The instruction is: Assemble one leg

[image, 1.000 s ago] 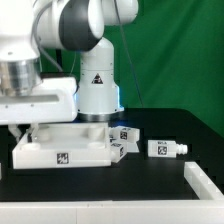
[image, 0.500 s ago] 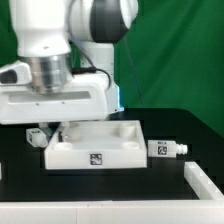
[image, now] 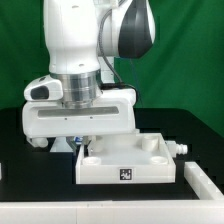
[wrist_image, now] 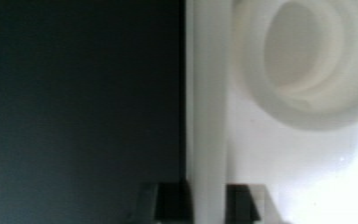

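Our jaws are clamped on the wall of the tabletop (image: pixel 100 170), and the corner hole (wrist_image: pixel 327 60) beside them is empty. The leg (image: pixel 181 148) lies loose on the desk (image: pixel 40 195), well apart from the jaws past the tabletop's far end. We judge that picking it up and seating it are both left to do.

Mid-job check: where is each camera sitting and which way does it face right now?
Exterior view: off the arm, near table height, facing the arm, the tabletop and a leg at the exterior view's right.
Wrist view: on the wrist, looking along the jaws, which straddle the tabletop's wall beside a corner hole.
Shared: only the tabletop.
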`<act>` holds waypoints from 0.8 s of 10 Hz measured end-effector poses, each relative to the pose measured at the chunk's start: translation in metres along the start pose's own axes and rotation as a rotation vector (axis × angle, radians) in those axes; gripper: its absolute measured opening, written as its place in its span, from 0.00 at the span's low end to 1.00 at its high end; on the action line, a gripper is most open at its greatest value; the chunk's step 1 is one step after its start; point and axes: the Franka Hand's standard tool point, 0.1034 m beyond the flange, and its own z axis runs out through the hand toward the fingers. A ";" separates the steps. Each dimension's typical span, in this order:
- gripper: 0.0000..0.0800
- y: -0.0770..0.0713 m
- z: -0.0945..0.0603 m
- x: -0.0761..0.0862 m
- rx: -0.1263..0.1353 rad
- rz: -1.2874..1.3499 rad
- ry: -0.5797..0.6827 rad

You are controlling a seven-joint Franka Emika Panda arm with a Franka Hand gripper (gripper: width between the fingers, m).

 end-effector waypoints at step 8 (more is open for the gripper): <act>0.07 -0.036 0.013 0.033 -0.004 0.022 0.020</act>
